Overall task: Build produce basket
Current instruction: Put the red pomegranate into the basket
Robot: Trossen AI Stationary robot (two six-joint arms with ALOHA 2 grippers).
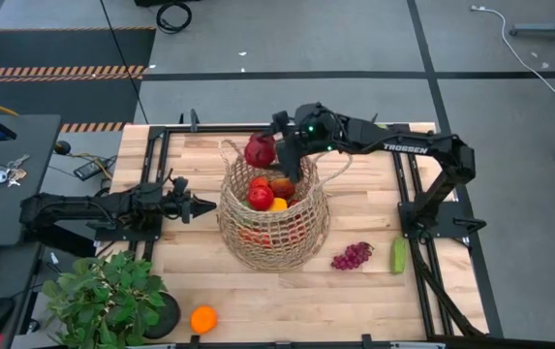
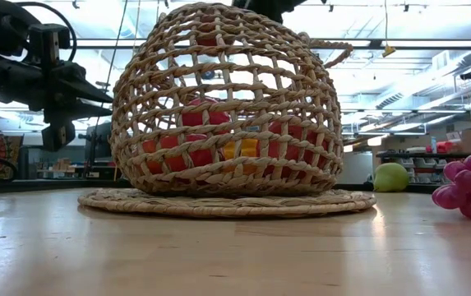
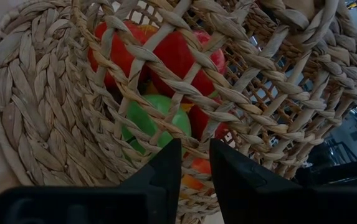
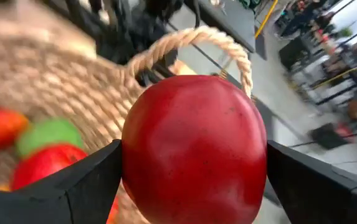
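Observation:
The tan wicker basket (image 1: pixel 272 218) stands on a round woven mat (image 2: pixel 227 202) in the middle of the table. Inside it lie red, green and orange produce (image 3: pixel 166 56). My right gripper (image 4: pixel 194 186) reaches in from the table's right and is shut on a red apple (image 1: pixel 261 150) above the basket's far rim, beside a loop handle (image 4: pixel 228 46). My left gripper (image 1: pixel 205 206) is partly open and points level at the basket's left wall (image 3: pixel 134 93), very close to it. Whether it touches the wall, I cannot tell. My right gripper pinches the red apple between its two fingers (image 4: pixel 85 180), one on each of the apple's opposite sides (image 4: pixel 134 162). The fingers come from the table's right, slanting slightly down. The apple is lifted clear, above the basket's far rim.
Purple grapes (image 1: pixel 352 256) and a green fruit (image 1: pixel 398 255) lie on the table right of the basket. An orange (image 1: pixel 203 318) sits near the front edge beside a potted green plant (image 1: pixel 112 296). Black frame rails (image 1: pixel 151 184) run along the table's left and right sides.

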